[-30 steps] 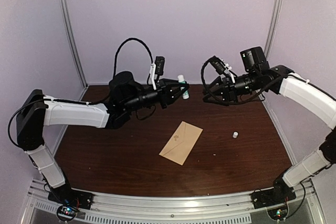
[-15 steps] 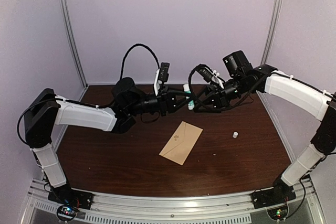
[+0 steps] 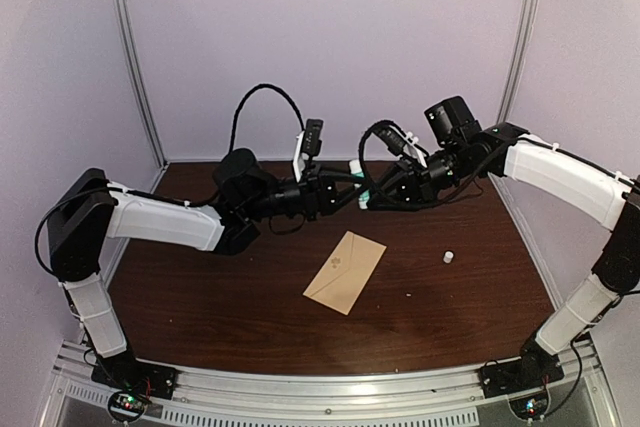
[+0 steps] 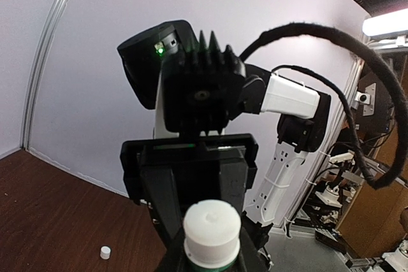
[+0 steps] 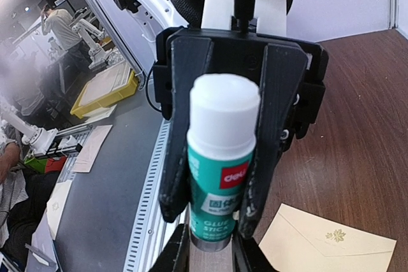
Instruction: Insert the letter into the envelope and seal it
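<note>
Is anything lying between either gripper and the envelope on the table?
Nothing visible covers the envelope. But the left gripper and right gripper both clasp a glue stick in the air beyond it; a small white object lies apart to its right.

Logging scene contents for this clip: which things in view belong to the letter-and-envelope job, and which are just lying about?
Job: envelope, flat on the table; glue stick, gripped by the left tool, right tool closed at its base. Letter not visible.
Lying about: small white piece on the table, right of the envelope.
</note>
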Tool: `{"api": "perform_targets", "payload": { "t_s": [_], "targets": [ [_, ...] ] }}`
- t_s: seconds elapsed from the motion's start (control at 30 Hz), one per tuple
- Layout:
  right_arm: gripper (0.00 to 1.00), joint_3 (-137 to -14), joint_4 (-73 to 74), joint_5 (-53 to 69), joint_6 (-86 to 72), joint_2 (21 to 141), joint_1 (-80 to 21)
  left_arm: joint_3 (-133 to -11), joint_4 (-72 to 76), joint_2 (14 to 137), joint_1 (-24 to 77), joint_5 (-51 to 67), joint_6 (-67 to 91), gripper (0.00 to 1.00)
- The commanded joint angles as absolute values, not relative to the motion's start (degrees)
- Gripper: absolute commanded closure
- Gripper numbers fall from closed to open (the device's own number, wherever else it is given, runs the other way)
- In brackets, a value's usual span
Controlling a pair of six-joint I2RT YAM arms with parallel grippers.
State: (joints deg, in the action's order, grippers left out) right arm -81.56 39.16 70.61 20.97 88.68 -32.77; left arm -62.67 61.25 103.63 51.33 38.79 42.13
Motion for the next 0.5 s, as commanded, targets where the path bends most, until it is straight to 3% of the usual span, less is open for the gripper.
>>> {"api": "perform_targets", "payload": {
  "t_s": [0.0,0.13,0.23,0.47],
  "targets": [
    [0.8,-82.26,37.03,71.08,18.84,88.98,-33.17,-64.51,63.48,104.59,51.42,38.71,42.13,1.0],
    [0.89,-82.61,36.09,66.1,17.34,89.17,-33.27,-64.6,62.41,104.66,51.5,36.65,41.67,1.0],
    [0.9,-82.84,34.58,57.41,15.68,88.06,-33.51,-64.91,59.06,104.5,52.15,29.95,39.7,1.0],
    [0.98,-83.84,30.27,19.08,10.63,86.06,-36.53,-72.86,39.96,106.68,58.32,-11.67,39.88,1.0]
  ]
}}
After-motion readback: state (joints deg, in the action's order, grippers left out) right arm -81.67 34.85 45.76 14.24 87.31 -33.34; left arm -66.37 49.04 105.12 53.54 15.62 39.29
